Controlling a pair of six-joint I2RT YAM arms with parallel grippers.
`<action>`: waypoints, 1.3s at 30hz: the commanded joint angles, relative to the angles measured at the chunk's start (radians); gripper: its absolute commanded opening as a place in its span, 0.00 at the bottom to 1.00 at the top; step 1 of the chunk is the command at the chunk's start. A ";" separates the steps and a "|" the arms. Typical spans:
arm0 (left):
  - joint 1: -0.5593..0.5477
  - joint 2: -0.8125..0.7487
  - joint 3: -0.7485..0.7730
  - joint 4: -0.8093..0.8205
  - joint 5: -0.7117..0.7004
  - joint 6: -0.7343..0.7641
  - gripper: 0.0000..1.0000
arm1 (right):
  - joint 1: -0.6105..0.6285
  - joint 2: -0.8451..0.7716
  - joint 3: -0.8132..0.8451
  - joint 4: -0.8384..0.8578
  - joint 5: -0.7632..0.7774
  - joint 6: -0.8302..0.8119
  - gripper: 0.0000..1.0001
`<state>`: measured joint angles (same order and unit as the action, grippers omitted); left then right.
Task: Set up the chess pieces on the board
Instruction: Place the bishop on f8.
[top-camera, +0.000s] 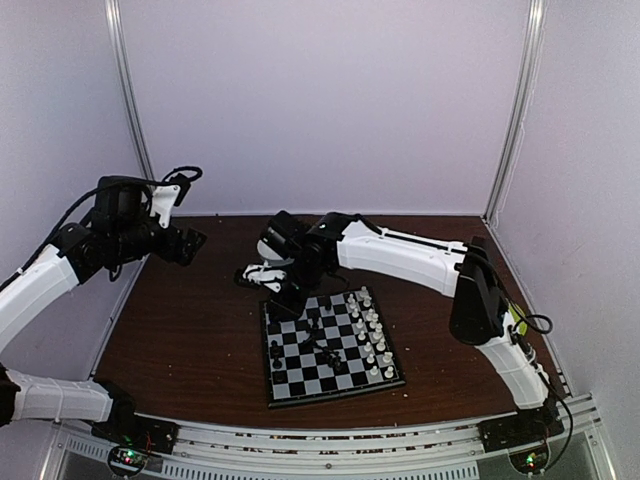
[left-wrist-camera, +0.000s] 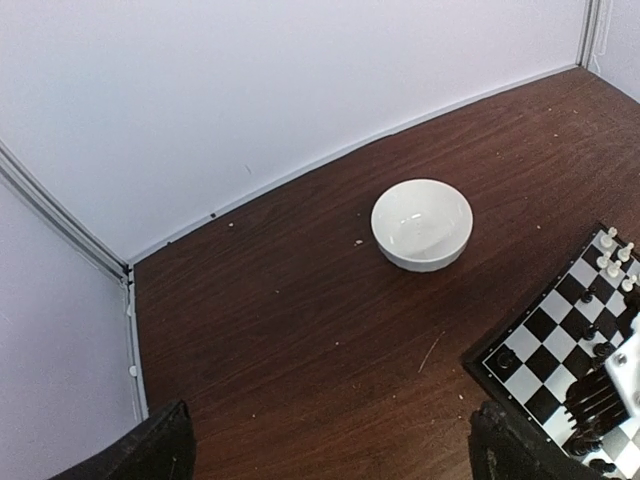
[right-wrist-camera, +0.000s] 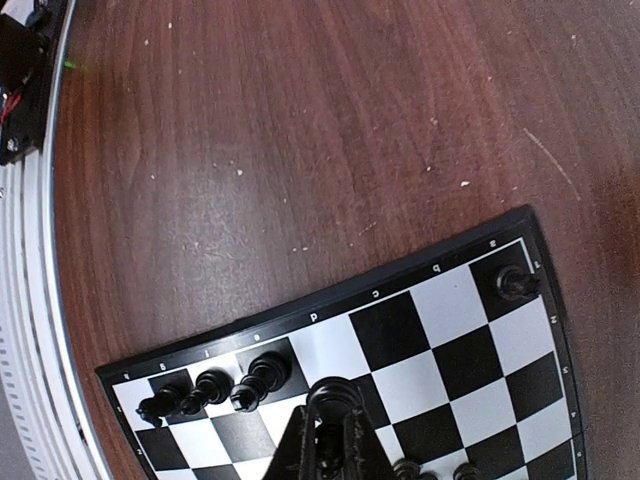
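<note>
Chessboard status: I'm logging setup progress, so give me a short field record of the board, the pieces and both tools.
board: flat on the brown table
white pieces: lined along the board's right edge
black pieces: four along its left edge, others loose mid-board
right tool: shut, low over the board near that left edge
left tool: open, empty, off to the board's left
white bowl: on the table, apart from the board, nothing inside
</note>
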<state>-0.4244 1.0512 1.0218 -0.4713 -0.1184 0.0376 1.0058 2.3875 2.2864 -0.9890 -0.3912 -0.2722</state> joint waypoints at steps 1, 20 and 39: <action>0.004 -0.030 -0.005 0.059 0.030 -0.012 0.98 | 0.018 0.036 0.054 -0.043 0.067 -0.030 0.00; 0.005 -0.030 -0.013 0.060 0.089 0.002 0.98 | 0.027 0.153 0.119 0.010 0.185 0.002 0.02; 0.005 -0.014 -0.013 0.059 0.114 0.008 0.98 | 0.026 0.191 0.138 0.024 0.136 0.016 0.03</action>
<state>-0.4244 1.0317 1.0206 -0.4641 -0.0257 0.0357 1.0302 2.5458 2.3909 -0.9714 -0.2520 -0.2657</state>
